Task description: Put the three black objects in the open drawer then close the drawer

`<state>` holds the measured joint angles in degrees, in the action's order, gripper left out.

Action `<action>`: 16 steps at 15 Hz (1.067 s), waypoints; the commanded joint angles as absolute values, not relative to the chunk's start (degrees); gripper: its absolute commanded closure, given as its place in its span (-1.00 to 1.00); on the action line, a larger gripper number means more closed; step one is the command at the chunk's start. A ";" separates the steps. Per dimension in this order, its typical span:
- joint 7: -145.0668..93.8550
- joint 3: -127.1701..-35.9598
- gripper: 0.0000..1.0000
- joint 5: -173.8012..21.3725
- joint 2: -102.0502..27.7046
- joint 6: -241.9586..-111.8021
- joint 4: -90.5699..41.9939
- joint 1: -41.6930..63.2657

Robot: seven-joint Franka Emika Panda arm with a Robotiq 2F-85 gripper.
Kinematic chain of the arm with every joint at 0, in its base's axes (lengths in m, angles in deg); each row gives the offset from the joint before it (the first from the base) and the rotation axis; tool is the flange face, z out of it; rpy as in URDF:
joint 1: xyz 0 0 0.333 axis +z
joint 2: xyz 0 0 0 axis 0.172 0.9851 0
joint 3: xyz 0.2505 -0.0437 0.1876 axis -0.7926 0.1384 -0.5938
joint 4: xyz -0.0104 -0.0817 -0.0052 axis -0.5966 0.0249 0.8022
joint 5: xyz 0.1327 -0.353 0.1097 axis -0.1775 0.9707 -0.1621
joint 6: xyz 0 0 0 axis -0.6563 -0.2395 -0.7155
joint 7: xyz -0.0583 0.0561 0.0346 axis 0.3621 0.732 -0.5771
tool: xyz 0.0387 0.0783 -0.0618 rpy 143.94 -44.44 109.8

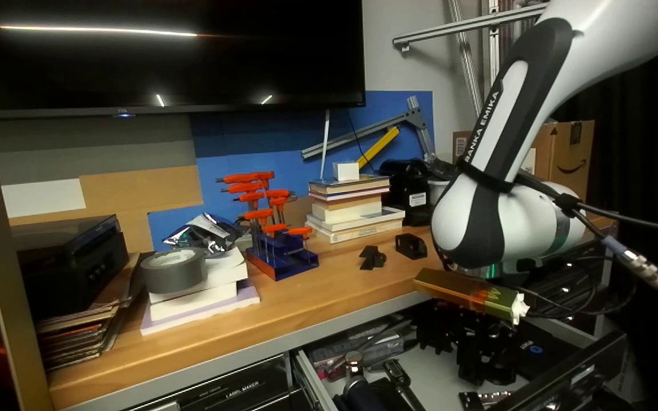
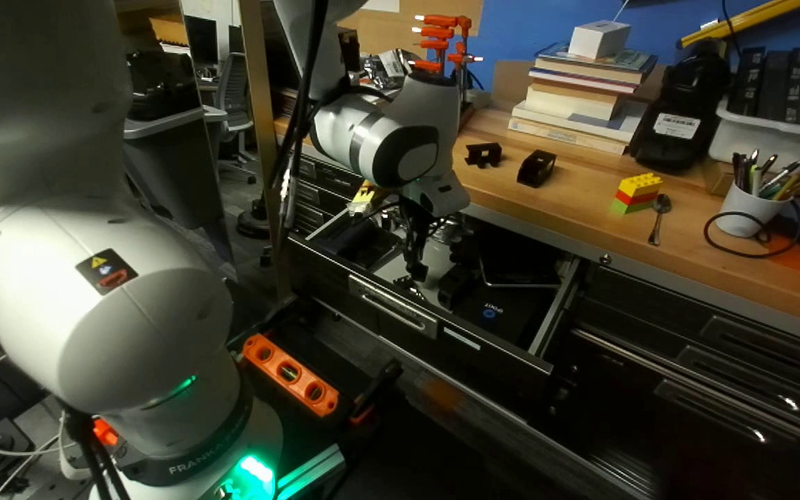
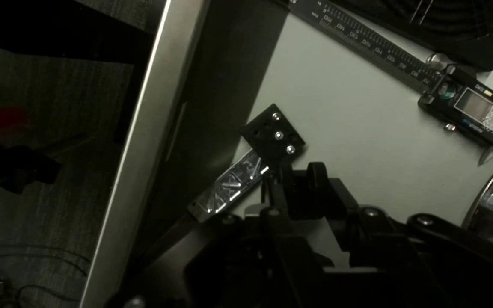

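- Gripper (image 3: pixel 306 188) hangs over the pulled-out drawer (image 2: pixel 494 353), its jaws drawn narrow on what looks like one black object (image 3: pixel 301 180); black against black, the piece's long axis cannot be made out.
- Pale floor (image 3: pixel 349 115) of the drawer shows just ahead of the jaws in the wrist view; whether the piece touches it, I cannot tell.
- Front wall (image 3: pixel 147 141) of the drawer slants down the left of that view, a black plate (image 3: pixel 272 132) and a silvery strip (image 3: pixel 229 186) between it and the gripper; a caliper (image 3: pixel 447 94) lies to the right.
- Likely next move: let go over the floor between plate and caliper, well inside the front wall, the piece lying low enough for the drawer to slide home.
- Two more black objects sit on the wooden worktop (image 1: pixel 329 291): an angular bracket (image 2: pixel 483 154) and, near it, a hollow channel (image 2: pixel 536 168) whose long axis seems to run from front to back.
- Both lie higher than the gripper and beyond the drawer as seen from the robot, so each coming trip, I judge, must go up and over the worktop's edge; one gripper serves for all.
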<state>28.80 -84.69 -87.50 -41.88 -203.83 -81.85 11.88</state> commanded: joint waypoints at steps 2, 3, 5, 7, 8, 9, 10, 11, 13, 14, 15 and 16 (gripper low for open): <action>27.14 -81.99 -0.10 -86.30 -41.19 -207.35 -83.21 12.90; 27.03 -81.30 -0.23 -85.71 -41.06 -207.28 -83.19 13.10; 26.78 -79.97 -0.50 -84.42 -40.98 -206.69 -83.00 13.58; 26.74 -78.87 -0.82 -82.77 -41.36 -206.08 -82.55 14.23; 27.17 -78.20 -1.00 -81.37 -41.85 -205.60 -82.06 14.89; 26.85 -78.11 -1.00 -80.67 -42.33 -205.12 -81.50 15.11; 27.52 -77.37 -1.00 -78.67 -42.85 -204.19 -80.38 16.13; 27.14 -77.45 -1.00 -77.60 -43.51 -203.34 -79.24 16.56; 27.83 -76.76 -1.00 -73.33 -45.04 -201.76 -76.45 17.96; 27.51 -76.88 -0.99 -71.31 -45.79 -200.58 -74.56 18.15; 26.55 -77.52 -1.00 -70.30 -46.31 -199.72 -72.90 17.81; 26.03 -77.37 -0.98 -67.16 -46.74 -198.56 -70.54 17.76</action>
<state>27.17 -78.04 -72.78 -43.86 -202.75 -75.33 17.05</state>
